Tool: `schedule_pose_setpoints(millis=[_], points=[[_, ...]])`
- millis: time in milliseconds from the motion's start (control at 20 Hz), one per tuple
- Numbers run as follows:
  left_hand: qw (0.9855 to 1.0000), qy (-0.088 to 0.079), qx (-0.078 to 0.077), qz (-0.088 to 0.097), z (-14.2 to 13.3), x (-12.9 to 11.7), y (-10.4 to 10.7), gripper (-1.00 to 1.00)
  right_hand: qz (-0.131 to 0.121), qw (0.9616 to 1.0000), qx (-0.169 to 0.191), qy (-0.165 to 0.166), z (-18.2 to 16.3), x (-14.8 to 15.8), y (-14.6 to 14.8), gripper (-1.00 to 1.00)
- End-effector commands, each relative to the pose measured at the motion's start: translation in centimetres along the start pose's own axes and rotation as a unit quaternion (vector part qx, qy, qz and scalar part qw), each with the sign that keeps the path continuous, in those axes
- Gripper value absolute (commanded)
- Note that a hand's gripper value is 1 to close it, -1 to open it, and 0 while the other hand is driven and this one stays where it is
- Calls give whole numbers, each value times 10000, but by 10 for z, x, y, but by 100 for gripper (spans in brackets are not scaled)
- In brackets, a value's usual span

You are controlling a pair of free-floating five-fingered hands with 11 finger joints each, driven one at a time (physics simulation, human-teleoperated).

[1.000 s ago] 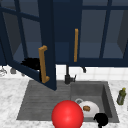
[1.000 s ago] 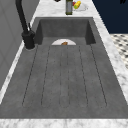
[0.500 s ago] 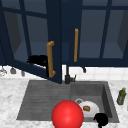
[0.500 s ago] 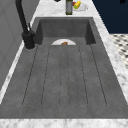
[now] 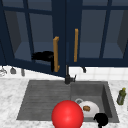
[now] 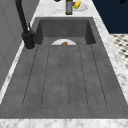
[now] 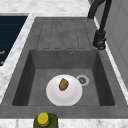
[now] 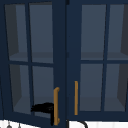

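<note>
Sink (image 5: 37,100) — plate (image 7: 64,90), red ball (image 5: 67,115); left robot hand (image 5: 45,56) grips door handle (image 5: 56,53).

Plate (image 7: 65,96) (food (image 7: 63,84) atop) in sink (image 7: 100,77)

Even, flat simulator light throughout, with soft blur, no glare, and faint shading inside the sink basin (image 7: 35,62).

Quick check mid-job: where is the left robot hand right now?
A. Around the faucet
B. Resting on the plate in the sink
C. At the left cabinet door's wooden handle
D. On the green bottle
C: in the front view the left robot hand sits at the wooden handle of the left cabinet door, which stands ajar.
</note>
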Motion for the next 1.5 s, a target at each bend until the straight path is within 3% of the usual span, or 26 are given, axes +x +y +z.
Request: schedule_pose_setpoints(millis=[0,250,550,850,900,950,1000,1050,1100,1250,1350,1450], points=[[10000,-4,12,-4,-34,12,-16,-100,0,10000,0,0,0,0,0,0],[9993,385,19,-37,-68,5,-19,-100,0,10000,0,0,0,0,0,0],[9963,849,36,-84,-107,1,-23,-100,0,10000,0,0,0,0,0,0],[9915,1295,54,-120,-144,-10,-23,-100,0,10000,0,0,0,0,0,0],[9905,1372,112,-50,-143,-18,-23,-100,0,10000,0,0,0,0,0,0],[9894,1444,184,-5,-129,-20,-21,-100,0,10000,0,0,0,0,0,0],[9863,1641,157,-40,-118,-15,-19,-100,0,10000,0,0,0,0,0,0],[9861,1641,271,52,-103,-21,-13,-100,0,10000,0,0,0,0,0,0],[9873,1564,265,84,-97,-31,-11,-100,0,10000,0,0,0,0,0,0],[9873,1537,309,241,-81,-39,-17,-100,0,10000,0,0,0,0,0,0],[9880,1480,372,231,-72,-51,-21,-100,0,10000,0,0,0,0,0,0],[9878,1486,365,307,-62,-60,-24,-100,0,10000,0,0,0,0,0,0]])
